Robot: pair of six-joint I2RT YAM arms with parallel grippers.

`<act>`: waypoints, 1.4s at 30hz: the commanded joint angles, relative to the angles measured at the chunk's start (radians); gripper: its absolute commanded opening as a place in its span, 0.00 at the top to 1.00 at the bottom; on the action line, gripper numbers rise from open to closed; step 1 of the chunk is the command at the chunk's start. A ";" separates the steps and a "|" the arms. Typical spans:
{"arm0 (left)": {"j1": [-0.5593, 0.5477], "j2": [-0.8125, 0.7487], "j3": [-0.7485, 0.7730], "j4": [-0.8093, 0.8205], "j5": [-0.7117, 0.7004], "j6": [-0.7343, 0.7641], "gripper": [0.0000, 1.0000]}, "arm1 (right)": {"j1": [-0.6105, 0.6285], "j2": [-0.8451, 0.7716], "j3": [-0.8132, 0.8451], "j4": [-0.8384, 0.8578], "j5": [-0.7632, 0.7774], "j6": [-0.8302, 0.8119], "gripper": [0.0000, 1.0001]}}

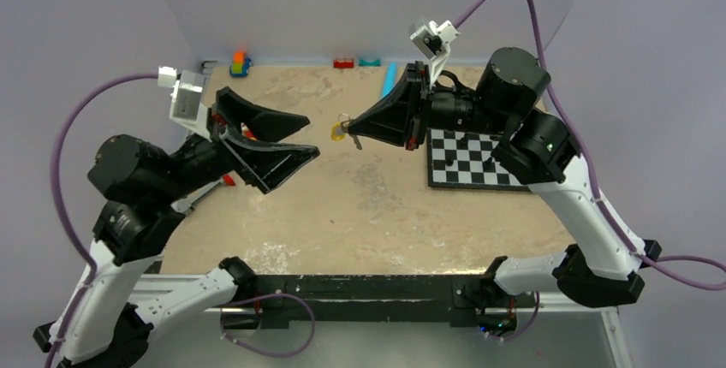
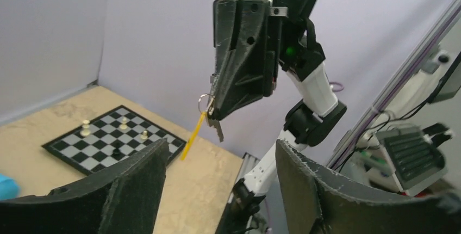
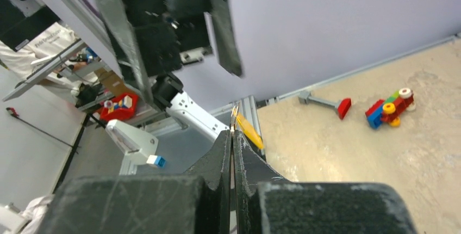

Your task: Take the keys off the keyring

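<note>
My right gripper (image 1: 354, 133) hangs above the middle of the table, shut on the thin silver keyring (image 2: 204, 102). From the ring dangle a yellow-headed key (image 2: 193, 136) and a short silver blade (image 2: 219, 131). In the top view the yellow key (image 1: 339, 134) shows just left of the right fingertips. In the right wrist view the shut jaws pinch a thin metal edge, with the yellow key (image 3: 250, 129) beside it. My left gripper (image 1: 312, 135) is open, a short way left of the keys and level with them. Nothing lies between its fingers (image 2: 136, 179).
A chessboard (image 1: 475, 158) with a few pawns lies under the right arm. Toy blocks (image 1: 240, 64), a red block (image 1: 344, 63) and a light-blue cylinder (image 1: 390, 77) line the back wall. A red-headed tool (image 3: 326, 103) lies near the left arm.
</note>
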 commanded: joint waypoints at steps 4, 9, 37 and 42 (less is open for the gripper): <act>0.008 0.106 0.320 -0.523 0.220 0.402 0.39 | -0.057 0.041 0.109 -0.177 -0.203 -0.062 1.00; 0.011 0.206 0.462 -0.660 0.252 0.510 0.36 | -0.057 0.075 0.184 -0.281 -0.218 -0.115 1.00; 0.030 0.423 0.647 -0.610 0.432 0.457 0.56 | -0.056 0.096 0.207 -0.317 -0.254 -0.167 1.00; 0.037 0.438 0.648 -0.612 0.442 0.465 0.51 | -0.057 0.100 0.208 -0.315 -0.256 -0.164 1.00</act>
